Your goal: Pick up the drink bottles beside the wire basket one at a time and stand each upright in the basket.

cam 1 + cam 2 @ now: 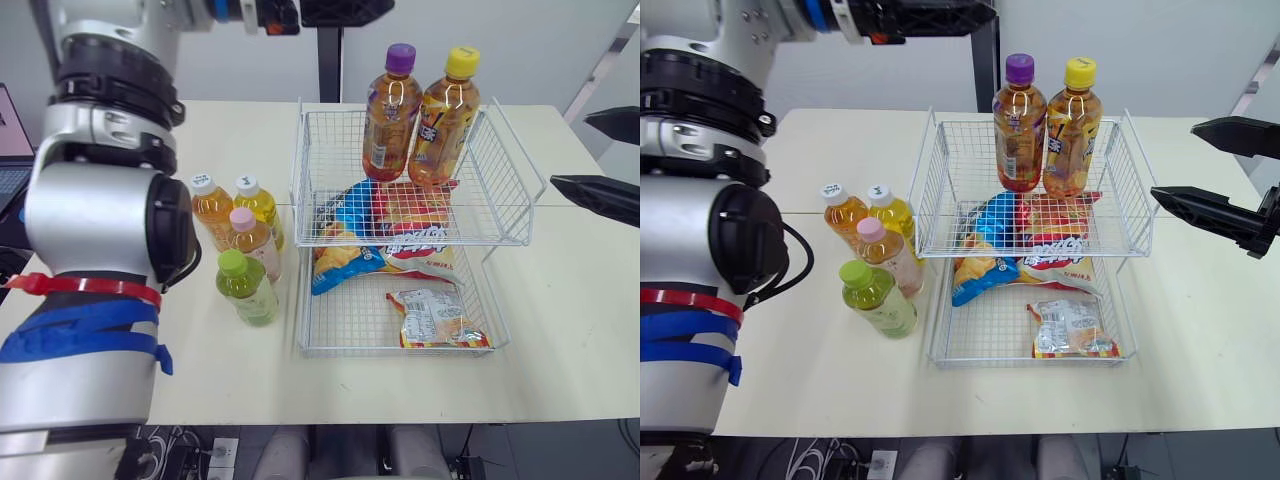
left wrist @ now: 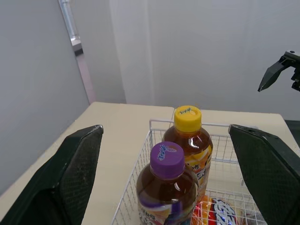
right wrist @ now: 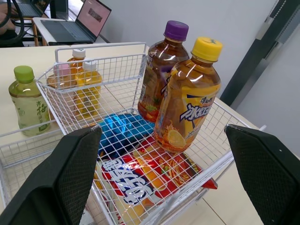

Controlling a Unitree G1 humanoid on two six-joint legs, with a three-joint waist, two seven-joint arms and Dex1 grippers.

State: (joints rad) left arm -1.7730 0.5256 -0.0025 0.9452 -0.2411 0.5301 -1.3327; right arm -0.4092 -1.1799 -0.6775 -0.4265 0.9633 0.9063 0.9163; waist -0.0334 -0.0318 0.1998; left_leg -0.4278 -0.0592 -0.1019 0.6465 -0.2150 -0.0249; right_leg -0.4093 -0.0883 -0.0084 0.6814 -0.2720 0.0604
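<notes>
Four small bottles stand on the table left of the white wire basket (image 1: 503,172): a green-capped one (image 1: 245,288), a pink-capped one (image 1: 254,240) and two white-capped ones (image 1: 210,205) (image 1: 258,203). Two larger tea bottles, purple-capped (image 1: 390,115) and yellow-capped (image 1: 442,120), stand upright at the back of the basket's upper tier. My left gripper (image 1: 940,18) is open, raised high behind the basket's back left corner. My right gripper (image 1: 1175,160) is open too, hovering right of the basket, level with the upper tier. Nothing is between either pair of fingers.
Snack bags lie in the basket: a blue one (image 1: 345,205) and a red one (image 1: 420,238) on the lower tier, a small packet (image 1: 435,318) in front of them. An open laptop (image 3: 89,16) sits on a desk beyond the table's left side.
</notes>
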